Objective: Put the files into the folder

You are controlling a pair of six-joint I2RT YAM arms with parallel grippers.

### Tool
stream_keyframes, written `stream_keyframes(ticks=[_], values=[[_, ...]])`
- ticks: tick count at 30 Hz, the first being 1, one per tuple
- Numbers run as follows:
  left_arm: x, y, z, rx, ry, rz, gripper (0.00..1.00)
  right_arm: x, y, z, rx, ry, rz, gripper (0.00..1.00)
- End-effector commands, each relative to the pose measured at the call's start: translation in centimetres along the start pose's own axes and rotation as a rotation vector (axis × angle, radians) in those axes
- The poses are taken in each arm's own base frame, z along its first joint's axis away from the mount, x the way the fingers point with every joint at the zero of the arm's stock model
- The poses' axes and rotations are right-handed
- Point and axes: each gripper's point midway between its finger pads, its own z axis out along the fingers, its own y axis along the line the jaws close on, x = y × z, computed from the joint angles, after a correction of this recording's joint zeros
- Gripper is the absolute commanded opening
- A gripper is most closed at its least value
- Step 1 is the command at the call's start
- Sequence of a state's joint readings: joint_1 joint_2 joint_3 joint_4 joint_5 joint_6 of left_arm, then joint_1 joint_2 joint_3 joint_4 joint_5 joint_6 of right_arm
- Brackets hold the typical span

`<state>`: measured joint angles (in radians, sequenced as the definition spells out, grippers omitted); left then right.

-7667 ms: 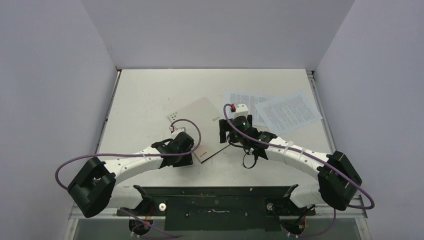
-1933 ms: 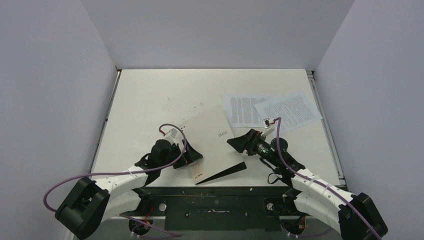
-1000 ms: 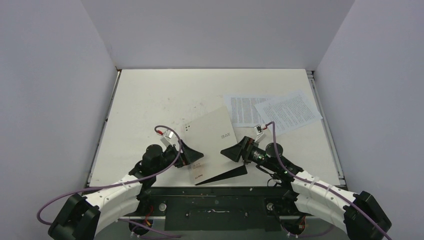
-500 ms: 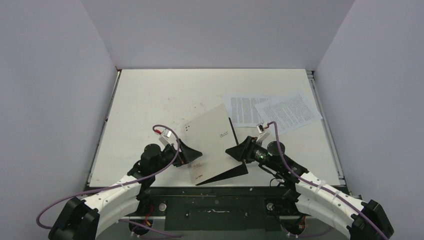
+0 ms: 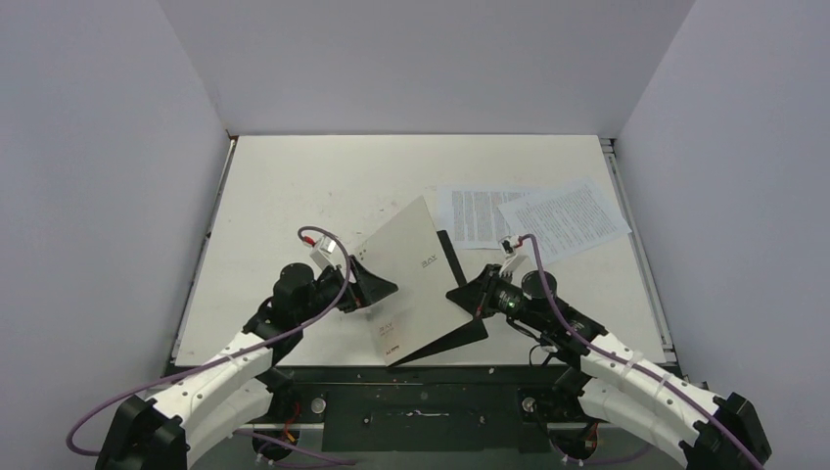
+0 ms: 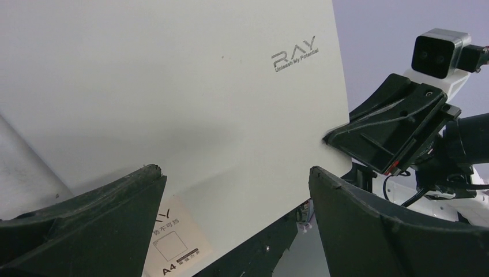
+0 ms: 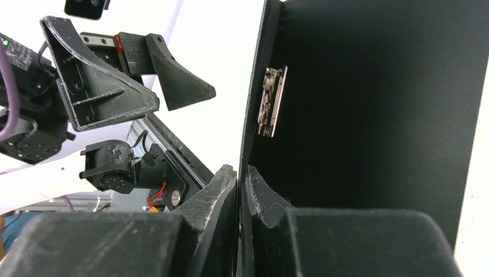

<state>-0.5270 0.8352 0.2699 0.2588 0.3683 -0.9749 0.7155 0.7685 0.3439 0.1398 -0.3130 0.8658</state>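
Folder (image 5: 406,255) sits at the front of the table (image 5: 294,186). The right gripper (image 7: 242,173), wide apart a second ago, now pinches its cover edge tight. The cover tips up more, black inside showing, so opening has begun. The left gripper (image 6: 233,173) waits wide apart just beside it. The files (image 5: 533,215) lie behind, overlapping, and the half-raised cover stands in their way.

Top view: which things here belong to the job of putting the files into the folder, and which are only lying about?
For the job:
folder, cover raised
left sheet and right sheet, overlapping, flat on the table
right tool, shut on the cover's edge
left tool, open at the cover

Not for the job:
table
black rail at the near edge
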Motion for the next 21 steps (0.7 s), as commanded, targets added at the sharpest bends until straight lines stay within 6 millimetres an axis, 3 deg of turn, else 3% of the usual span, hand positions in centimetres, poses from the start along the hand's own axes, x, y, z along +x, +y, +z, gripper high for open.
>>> stream_keyframes(ticks=[1, 14, 21], values=[[-2.0, -2.8, -0.2, 0.009, 0.007, 0.071, 0.96, -3.5, 3.2, -0.4, -0.053, -0.084, -0.129, 0.05], [-5.1, -6.9, -0.6, -0.033, 0.057, 0.103, 0.96, -5.0, 5.2, -0.1, 0.038, -0.016, -0.342, 0.05], [-7.5, -9.1, -0.5, -0.062, 0.043, 0.091, 0.96, -5.2, 7.4, 0.5, 0.072, 0.043, -0.512, 0.05]])
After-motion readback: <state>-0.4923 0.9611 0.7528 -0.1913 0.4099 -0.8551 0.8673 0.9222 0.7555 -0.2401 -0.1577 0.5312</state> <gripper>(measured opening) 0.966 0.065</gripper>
